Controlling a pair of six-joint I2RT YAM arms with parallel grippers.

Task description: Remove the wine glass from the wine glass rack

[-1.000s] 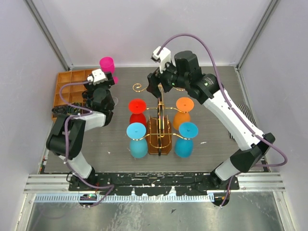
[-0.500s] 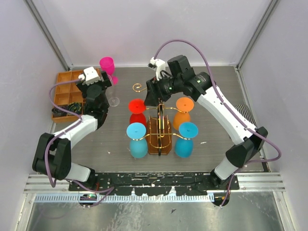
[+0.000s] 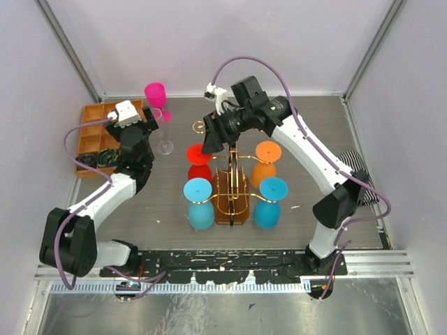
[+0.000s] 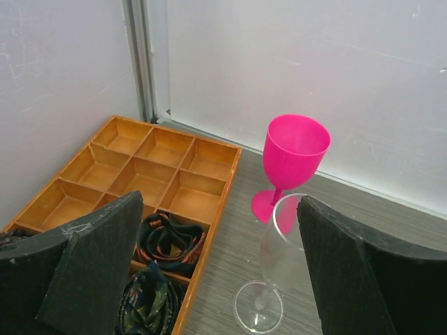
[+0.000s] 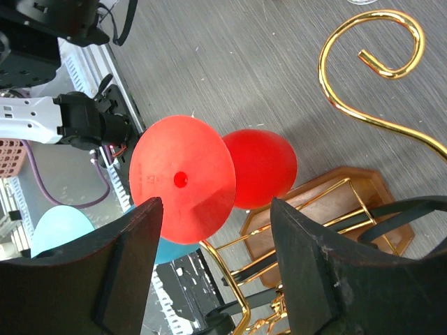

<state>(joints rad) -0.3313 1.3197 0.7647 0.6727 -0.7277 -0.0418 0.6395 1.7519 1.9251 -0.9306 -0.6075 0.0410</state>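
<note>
Right fingers (image 5: 129, 272), spread, have shifted left over the red wine glass (image 5: 183, 179); left fingers (image 4: 98, 265) also spread.

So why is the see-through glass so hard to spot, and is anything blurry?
Left wrist view: the clear stemmed wine glass is faint because the grey table shows through it, while the pink plastic goblet behind is sharp. Right wrist view: the red upside-down wine glass is crisp; the black fingers near the lens look soft.

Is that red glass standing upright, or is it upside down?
Upside down. The red glass has its flat round foot on top and its bowl underneath, hanging on the wine glass rack.
</note>
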